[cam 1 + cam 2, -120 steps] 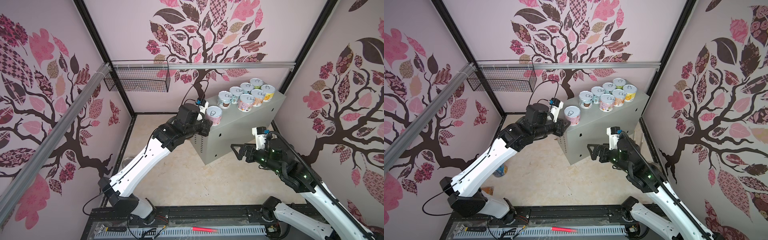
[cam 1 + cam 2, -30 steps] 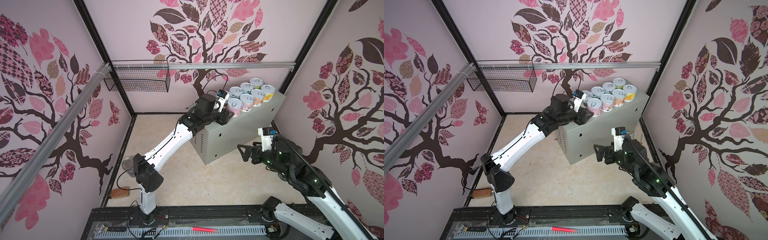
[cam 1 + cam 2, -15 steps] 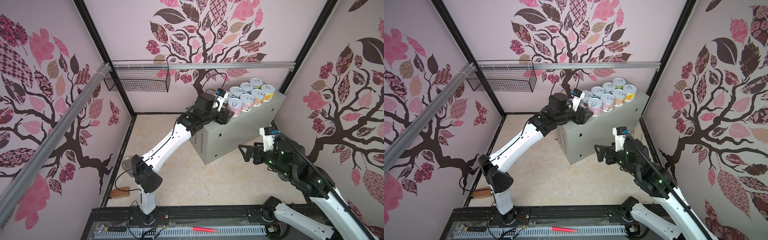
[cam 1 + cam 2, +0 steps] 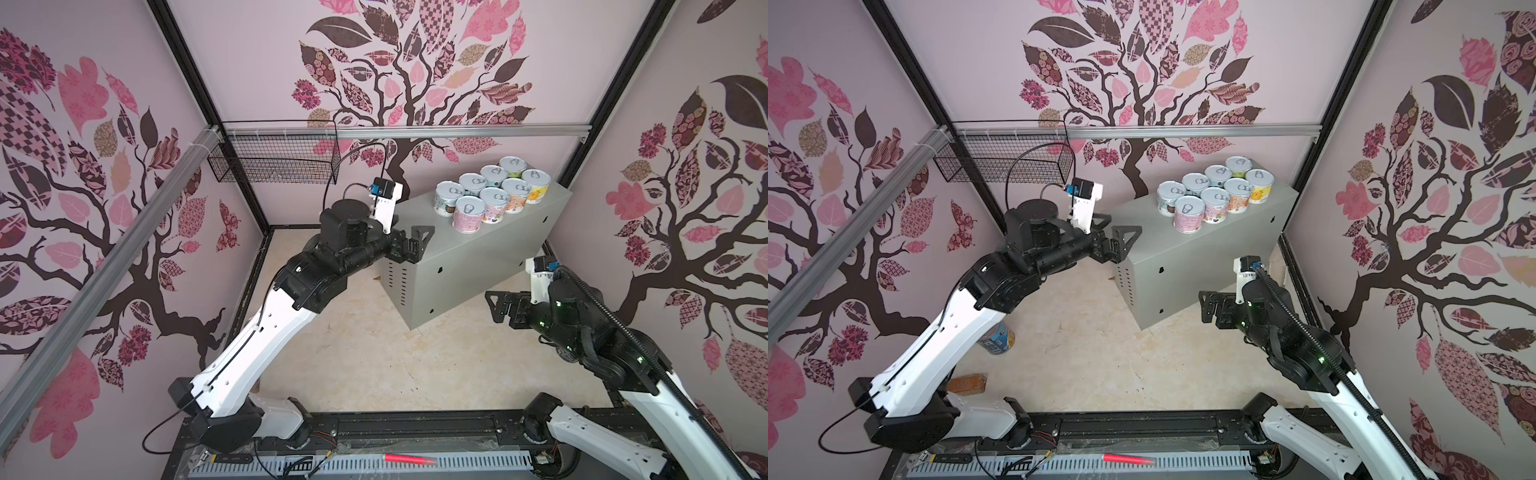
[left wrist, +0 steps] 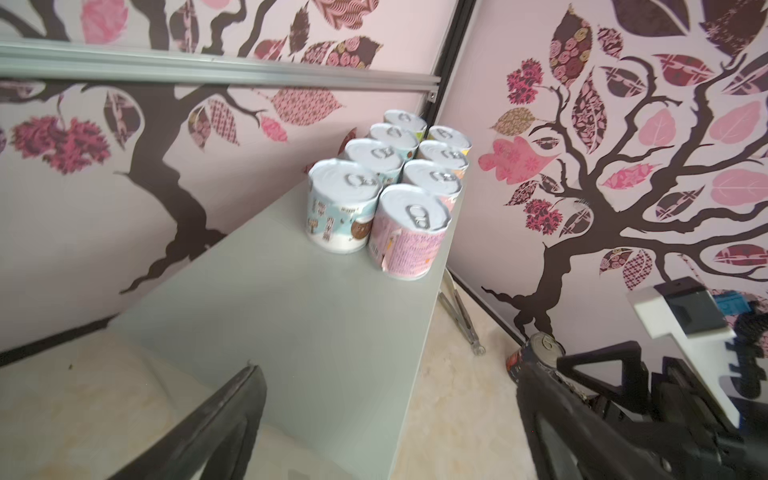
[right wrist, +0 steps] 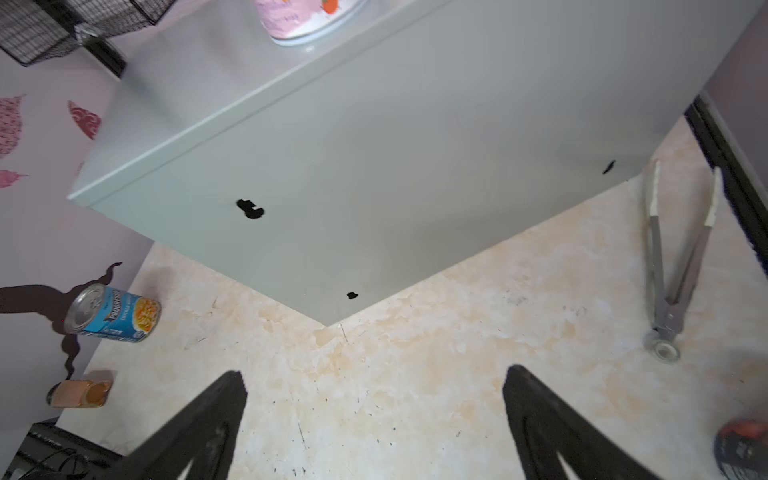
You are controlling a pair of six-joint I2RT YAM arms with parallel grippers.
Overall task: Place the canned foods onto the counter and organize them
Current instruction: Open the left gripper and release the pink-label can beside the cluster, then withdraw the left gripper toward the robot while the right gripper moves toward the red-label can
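The left claw (image 4: 411, 243) is hovering over the bare near end of the desk (image 4: 478, 266), its jaws standing wide apart and gripping nothing. The eight short cans (image 4: 492, 193) are sitting in two tidy rows of four at the far end of the desk top, touching one another and well apart from that claw. The right claw (image 4: 498, 306) is likewise gaping wide and carrying nothing, hanging low in front of the desk's long side, above the floor (image 4: 365, 357). Two taller cans are waiting on the floor: the blue-labelled can (image 4: 995, 338) is sitting by the left wall, partly hidden under the left arm (image 4: 942, 332) and seemingly upright, and the dark-labelled can (image 5: 535, 353) is showing in the left wrist view near the tongs (image 6: 673, 257). Judging from this, the step in hand is going for one of those two. To do it well, the left claw should be backing clear of the desk edge before dropping. It should then be meeting the blue-labelled can squarely, jaws straddling its body at mid-height rather than pinching the rim, since a tall smooth can is likely to tip under an off-centre squeeze. It should be landing on the bare stretch just beside the rows, lowering straight so it is not nudging the pink-labelled can (image 5: 409, 232) off the edge.
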